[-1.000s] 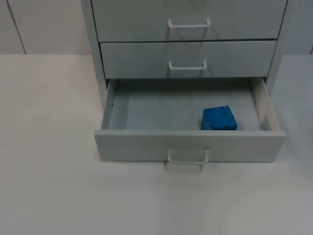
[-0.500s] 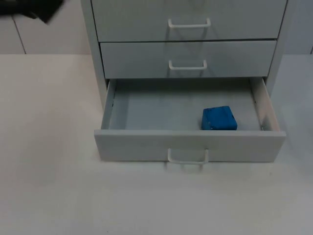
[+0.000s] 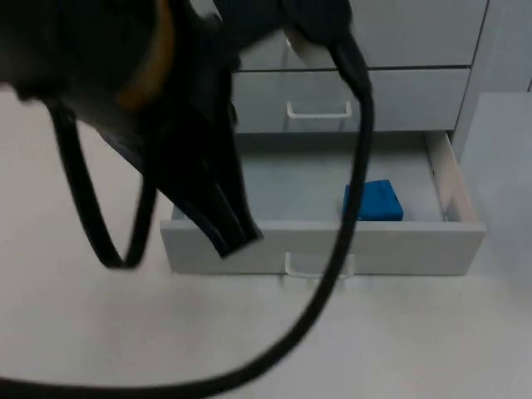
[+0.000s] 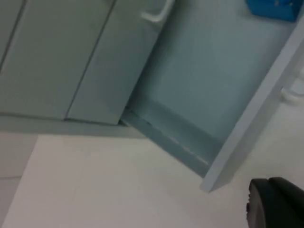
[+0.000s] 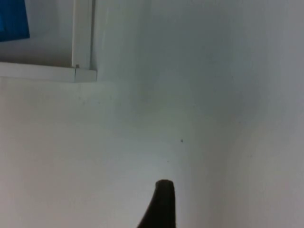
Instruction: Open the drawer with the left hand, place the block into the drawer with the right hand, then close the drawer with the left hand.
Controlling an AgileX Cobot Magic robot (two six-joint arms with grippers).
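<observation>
The grey cabinet's bottom drawer (image 3: 324,247) stands pulled out, and the blue block (image 3: 373,201) lies inside it toward the right. My left arm reaches in from the upper left, large and blurred, and its gripper (image 3: 231,237) hangs over the drawer's front left part, left of the white handle (image 3: 319,268). The left wrist view looks onto the open drawer (image 4: 247,118) with the blue block (image 4: 274,7) in it. In the right wrist view my right gripper (image 5: 161,204) waits over bare table beside the drawer's front right corner (image 5: 83,72), with an edge of the blue block (image 5: 13,20) in sight.
Two shut drawers with white handles, the middle handle (image 3: 319,110) among them, sit above the open one. White table (image 3: 416,341) spreads in front of and on both sides of the cabinet. A black cable loops across the drawer front.
The left arm has swept in from the upper left corner and now covers the cabinet's left side. Drawer and block have not moved.
</observation>
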